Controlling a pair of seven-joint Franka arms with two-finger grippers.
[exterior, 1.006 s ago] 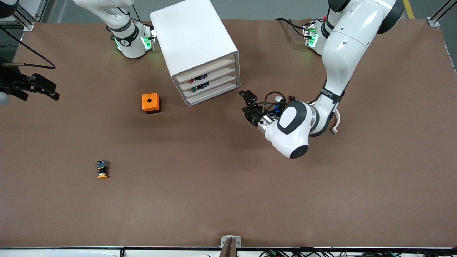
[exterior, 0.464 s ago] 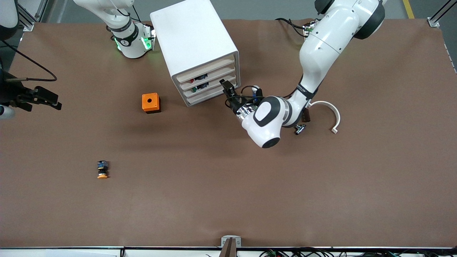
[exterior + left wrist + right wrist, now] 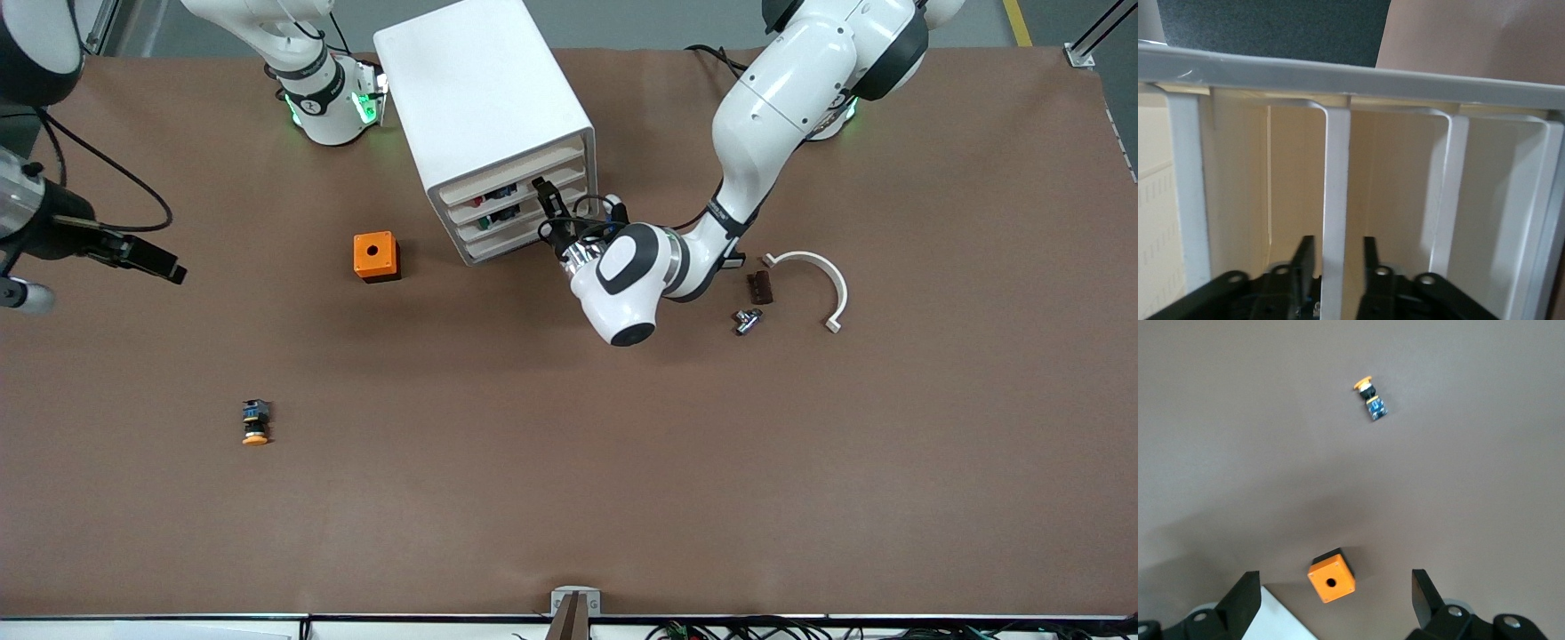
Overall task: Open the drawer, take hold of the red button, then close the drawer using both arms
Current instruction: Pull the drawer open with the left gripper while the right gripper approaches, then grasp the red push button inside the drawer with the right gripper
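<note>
The white cabinet [image 3: 484, 107] stands toward the robots' side of the table, all four drawers pushed in. The drawer [image 3: 520, 188] is second from the top. The red-capped button [image 3: 478, 202] shows through the slot above its front. My left gripper [image 3: 547, 203] is at the cabinet front. In the left wrist view it [image 3: 1336, 250] is open, with the drawer's white front strip [image 3: 1336, 187] between its fingers. My right gripper [image 3: 142, 256] hangs open and empty high over the right arm's end of the table; its wrist view [image 3: 1333, 579] looks down on the table.
An orange box [image 3: 376, 256] [image 3: 1331, 575] sits beside the cabinet. An orange-capped button [image 3: 255, 423] [image 3: 1370, 397] lies nearer the front camera. A white curved piece [image 3: 813, 271], a brown part [image 3: 758, 287] and a metal fitting [image 3: 745, 320] lie toward the left arm's end.
My left arm has swung toward the cabinet and its gripper now straddles the drawer's front. My right gripper has drifted a little toward the cabinet.
</note>
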